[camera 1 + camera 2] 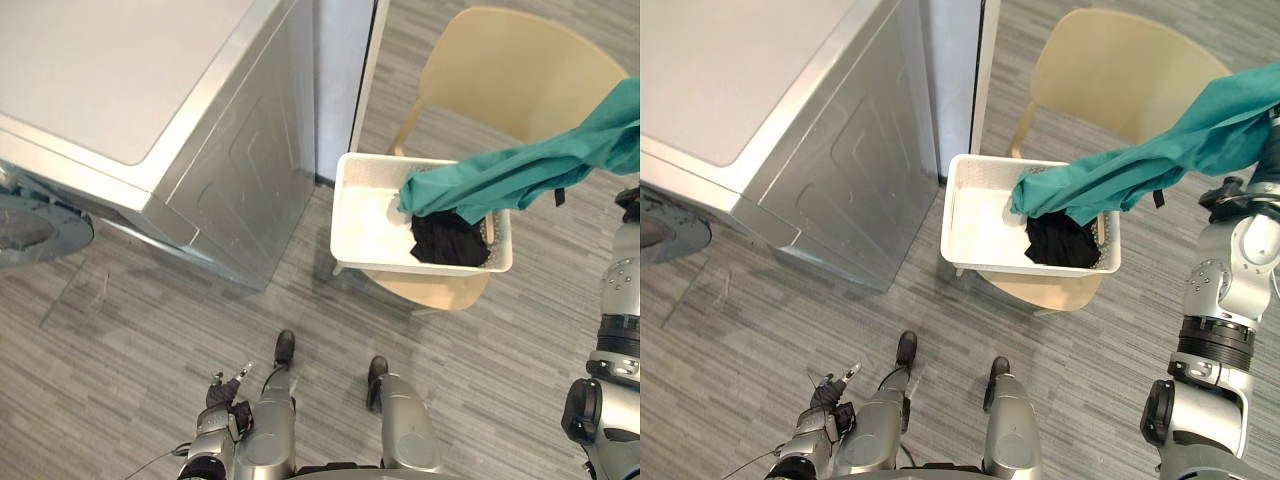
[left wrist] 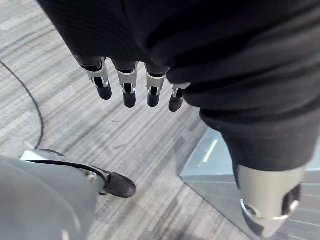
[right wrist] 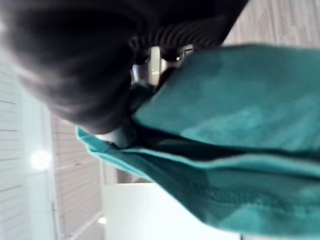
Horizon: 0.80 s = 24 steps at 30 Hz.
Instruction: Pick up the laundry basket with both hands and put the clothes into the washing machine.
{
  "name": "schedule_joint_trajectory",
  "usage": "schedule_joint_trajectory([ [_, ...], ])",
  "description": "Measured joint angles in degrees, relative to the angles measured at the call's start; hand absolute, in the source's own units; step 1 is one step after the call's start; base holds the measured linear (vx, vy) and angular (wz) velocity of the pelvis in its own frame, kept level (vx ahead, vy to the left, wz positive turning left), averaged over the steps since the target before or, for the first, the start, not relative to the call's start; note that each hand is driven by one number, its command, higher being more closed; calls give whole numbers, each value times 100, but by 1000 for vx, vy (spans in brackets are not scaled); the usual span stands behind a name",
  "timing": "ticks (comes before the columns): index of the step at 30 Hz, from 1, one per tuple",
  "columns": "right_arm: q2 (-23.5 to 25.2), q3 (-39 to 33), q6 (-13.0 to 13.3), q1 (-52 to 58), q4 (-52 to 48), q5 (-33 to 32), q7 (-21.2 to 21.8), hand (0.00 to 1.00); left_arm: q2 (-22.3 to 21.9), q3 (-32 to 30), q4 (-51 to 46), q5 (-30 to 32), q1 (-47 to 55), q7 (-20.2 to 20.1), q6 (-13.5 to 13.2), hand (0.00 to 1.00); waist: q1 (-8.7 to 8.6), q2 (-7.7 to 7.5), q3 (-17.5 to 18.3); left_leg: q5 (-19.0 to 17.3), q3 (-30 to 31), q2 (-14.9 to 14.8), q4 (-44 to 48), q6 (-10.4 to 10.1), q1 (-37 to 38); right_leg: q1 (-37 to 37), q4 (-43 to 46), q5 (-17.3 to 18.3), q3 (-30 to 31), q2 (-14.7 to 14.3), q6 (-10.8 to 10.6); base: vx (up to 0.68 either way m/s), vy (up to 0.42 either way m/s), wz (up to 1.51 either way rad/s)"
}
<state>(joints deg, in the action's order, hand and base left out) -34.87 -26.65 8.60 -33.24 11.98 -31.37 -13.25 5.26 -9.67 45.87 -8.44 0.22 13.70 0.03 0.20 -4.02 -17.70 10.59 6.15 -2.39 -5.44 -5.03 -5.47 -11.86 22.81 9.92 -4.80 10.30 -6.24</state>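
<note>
Two garments show: a teal cloth (image 1: 520, 165) hangs from the right hand (image 3: 100, 75), whose fingers (image 3: 155, 56) seem clamped on it. Its lower end trails into the white basket (image 1: 347, 215) on the chair (image 1: 520, 70), over a black garment (image 1: 448, 240). The left hand (image 2: 150, 40) hangs low near the washing machine (image 1: 150, 90), straight and empty.
</note>
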Motion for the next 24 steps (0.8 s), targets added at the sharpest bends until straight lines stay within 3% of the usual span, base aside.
schedule_joint_trajectory([
  [5,-641,388,-2,-218,51,-11,92,100,55,156,-1348,-161,86,-98,-88,0,-1,40,461,-79,-35,-51,-32,14,177,283,-317,-120,13,-61,-10,23,-8,-9],
  [10,-1194,1134,5,-1383,650,-201,92,100,227,1040,-2474,-215,-206,-121,-301,0,-95,211,834,-106,-190,-86,-40,51,280,486,-657,-316,99,-83,-59,5,19,-10],
  [15,-1374,1970,-9,-2314,1176,-465,110,100,594,1837,-2587,-206,-1212,-241,-397,0,-125,250,1002,-109,-468,-176,-41,54,360,565,-975,-577,330,-213,-41,-15,20,-27],
  [18,-1380,2231,-10,-2731,1184,-518,110,100,645,2283,-2586,-211,-1759,-260,-452,0,-244,295,1043,-110,-563,-204,-41,54,410,630,-1117,-684,414,-241,-51,-24,10,-20],
  [22,-1380,2578,-7,-2992,1183,-603,124,100,668,2998,-2527,-211,-2555,-370,-497,0,-270,338,1174,-162,-803,-263,-43,28,499,651,-1318,-836,636,-327,-65,-31,5,-36],
  [24,-1381,2637,-7,-3041,1177,-641,125,100,612,3469,-2301,-210,-3209,-385,-526,0,-397,391,1211,-178,-801,-266,-44,45,506,676,-1388,-870,652,-332,-54,-37,-4,-9],
])
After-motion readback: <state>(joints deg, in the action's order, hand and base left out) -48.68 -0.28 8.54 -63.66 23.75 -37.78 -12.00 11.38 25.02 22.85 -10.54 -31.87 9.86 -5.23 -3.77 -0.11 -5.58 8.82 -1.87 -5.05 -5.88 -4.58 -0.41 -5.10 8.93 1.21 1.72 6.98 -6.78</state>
